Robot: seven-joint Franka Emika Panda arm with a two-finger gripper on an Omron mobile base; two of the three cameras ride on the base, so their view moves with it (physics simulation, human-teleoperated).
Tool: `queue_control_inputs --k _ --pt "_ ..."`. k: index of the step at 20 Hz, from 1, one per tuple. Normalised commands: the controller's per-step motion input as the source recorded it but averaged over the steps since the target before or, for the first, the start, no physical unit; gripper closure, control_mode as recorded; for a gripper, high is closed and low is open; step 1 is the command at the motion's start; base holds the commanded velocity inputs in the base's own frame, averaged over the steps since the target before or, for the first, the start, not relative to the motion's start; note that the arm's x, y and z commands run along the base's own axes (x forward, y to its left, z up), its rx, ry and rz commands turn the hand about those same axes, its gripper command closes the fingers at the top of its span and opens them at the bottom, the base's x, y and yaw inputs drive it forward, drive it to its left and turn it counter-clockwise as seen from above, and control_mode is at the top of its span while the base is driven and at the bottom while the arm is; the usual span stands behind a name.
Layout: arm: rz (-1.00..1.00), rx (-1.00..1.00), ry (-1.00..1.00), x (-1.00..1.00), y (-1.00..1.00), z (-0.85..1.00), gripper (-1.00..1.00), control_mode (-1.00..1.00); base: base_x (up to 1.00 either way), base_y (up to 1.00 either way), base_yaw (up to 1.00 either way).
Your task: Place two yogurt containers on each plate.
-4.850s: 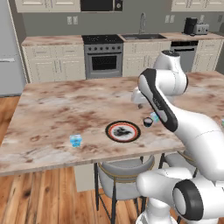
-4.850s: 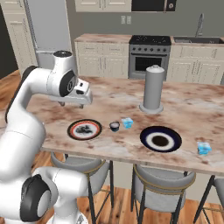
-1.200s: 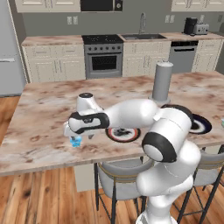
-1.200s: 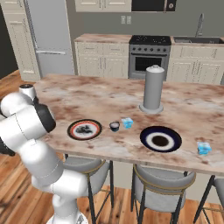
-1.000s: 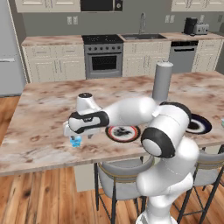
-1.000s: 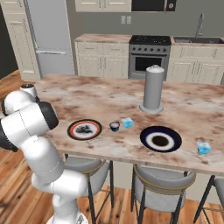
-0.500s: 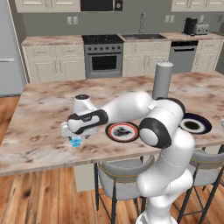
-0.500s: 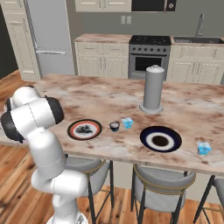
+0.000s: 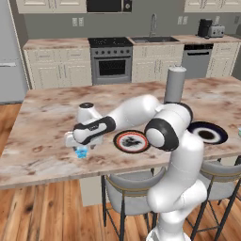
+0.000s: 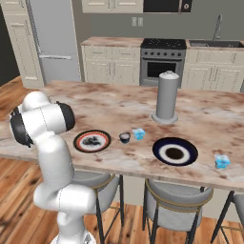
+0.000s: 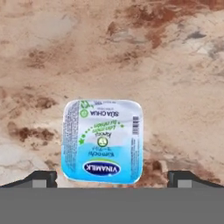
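A pale blue yogurt container stands on the island's left front part. My gripper hangs open just above it. In the hand view its blue-and-white lid lies between my two fingertips, apart from both. The red-orange rimmed plate lies to the right of the cup and shows again in the right base view. A dark yogurt container and a pale blue one stand between it and the blue-black rimmed plate. Another pale blue container sits at the far right.
A tall grey cylinder stands on the island behind the plates. Stools are tucked under the near edge. The cup under my hand is close to the counter's front edge.
The arm has folded lower over the left cup and the hand has settled closer above it. The cups and plates have not moved.
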Motion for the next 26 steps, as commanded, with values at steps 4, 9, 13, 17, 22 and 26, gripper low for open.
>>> queue_control_inputs --k 4,9,13,17,22,26 --pt "0.0 -0.05 0.0 0.17 0.1 -0.25 -1.0 -1.0 0.0 0.0 0.0" --pt "0.0 -0.04 0.0 0.15 0.1 -0.21 -1.0 -1.0 0.0 0.0 0.0" --pt "0.0 -0.03 0.0 0.12 0.08 -0.21 -1.0 -1.0 0.0 0.0 0.0" --pt "0.0 0.0 0.0 0.07 0.01 -0.06 -1.0 -1.0 0.0 0.0 0.0" --pt "0.0 0.0 0.0 0.0 -0.01 0.0 -1.0 -1.0 0.0 0.0 0.0" --pt "0.0 0.0 0.0 0.0 -0.11 0.0 -1.0 -1.0 0.0 0.0 0.0"
